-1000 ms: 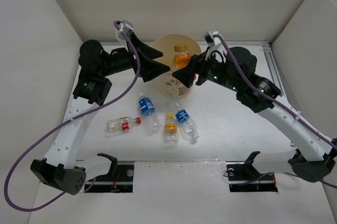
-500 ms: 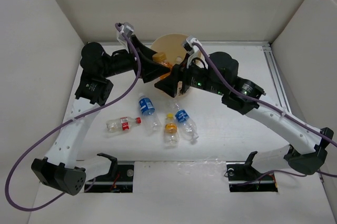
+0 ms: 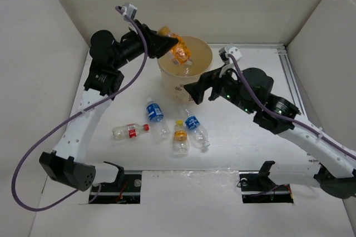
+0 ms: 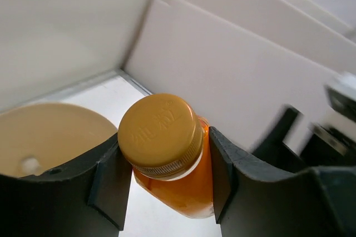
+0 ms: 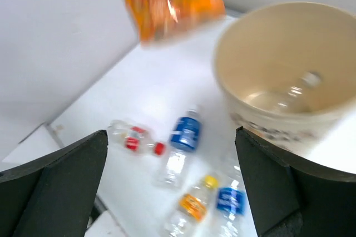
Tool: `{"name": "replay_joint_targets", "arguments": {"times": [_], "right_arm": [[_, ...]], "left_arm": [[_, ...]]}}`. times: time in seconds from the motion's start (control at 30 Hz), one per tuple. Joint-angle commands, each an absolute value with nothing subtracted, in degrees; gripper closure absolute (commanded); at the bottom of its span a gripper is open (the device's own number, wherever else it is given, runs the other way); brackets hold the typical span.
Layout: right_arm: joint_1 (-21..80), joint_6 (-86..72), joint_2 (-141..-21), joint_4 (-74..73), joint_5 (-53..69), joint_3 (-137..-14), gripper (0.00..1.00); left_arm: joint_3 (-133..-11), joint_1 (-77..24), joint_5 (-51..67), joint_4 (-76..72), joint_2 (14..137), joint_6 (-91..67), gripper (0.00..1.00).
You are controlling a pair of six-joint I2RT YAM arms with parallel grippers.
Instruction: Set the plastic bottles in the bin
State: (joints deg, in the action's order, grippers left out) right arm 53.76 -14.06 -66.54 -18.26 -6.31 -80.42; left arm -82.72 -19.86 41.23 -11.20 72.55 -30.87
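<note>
Right wrist view: the orange-filled clear plastic bottle (image 5: 169,0) is blurred and cut off by the top edge. The plain clear plastic bottle (image 5: 295,92) inside the round tan paper bin (image 5: 278,128) is blurred. The bin's brown lettering is illegible.

bright even light, soft shadows; orange bottle (image 5: 169,3) motion-blurred in right wrist view

- We see an inner bottle (image 5: 293,95) lying in the bin (image 3: 178,84).
- A held bottle (image 3: 181,52) hangs above the bin, toward its left, between the left gripper's (image 3: 168,41) fingers.
- The right gripper (image 3: 194,91) sits just front-right of the bin.
- Before the bin, on the table (image 3: 250,131), lie a near bottle (image 3: 180,136) and a right bottle (image 3: 196,128). A left bottle (image 3: 155,113) and a far-left bottle (image 3: 130,131) lie front-left.
</note>
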Motion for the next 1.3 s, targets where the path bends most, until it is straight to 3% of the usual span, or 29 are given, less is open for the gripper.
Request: {"name": "replay_joint_targets", "arguments": {"times": [0.0,0.23,0.37,0.5,0.8,1.07,1.17,1.2,1.27], "right_arm": [[54.1,-11.9,-60.7,-22.2,-20.5,-77.1,0.00],[54.1,-17.0,-55.4,-32.7,-18.6,-68.4,0.00],[54.1,-21.3,-54.1,-34.4,-15.6,-61.2,0.00],[54.1,-25.7,-53.5,-32.1,-12.8,-54.0,0.00],[54.7,-24.9,-67.6,-20.8,-9.0,-47.9,0.00],[54.7,-23.8,-83.0,-11.4,-9.7,-47.4,0.05],[54.7,-25.4,-88.1,-10.1,-11.0,-47.4,0.14],[54.7,-26.2,-88.9,-10.1,-11.6,-47.4,0.30],[54.7,-27.6,-89.5,-10.1,-12.9,-46.6,0.45]], "left_arm": [[-89.5,-19.6,28.0,-13.0,77.7,-28.6,1.00],[-102.9,-19.6,25.8,-8.9,96.1,-26.9,0.99],[-105.4,-19.6,26.0,-8.3,101.5,-27.4,0.88],[-103.8,-20.1,25.5,-8.4,101.5,-28.0,0.00],[-98.6,-20.7,26.4,-7.9,95.0,-28.0,0.00],[-93.9,-20.7,21.3,3.3,83.6,-24.8,0.00],[-89.0,-20.7,20.0,4.0,77.1,-24.8,0.00],[-87.9,-20.7,20.0,4.0,75.5,-25.3,0.00],[-84.7,-20.7,18.2,4.6,71.2,-25.3,0.00]]}}
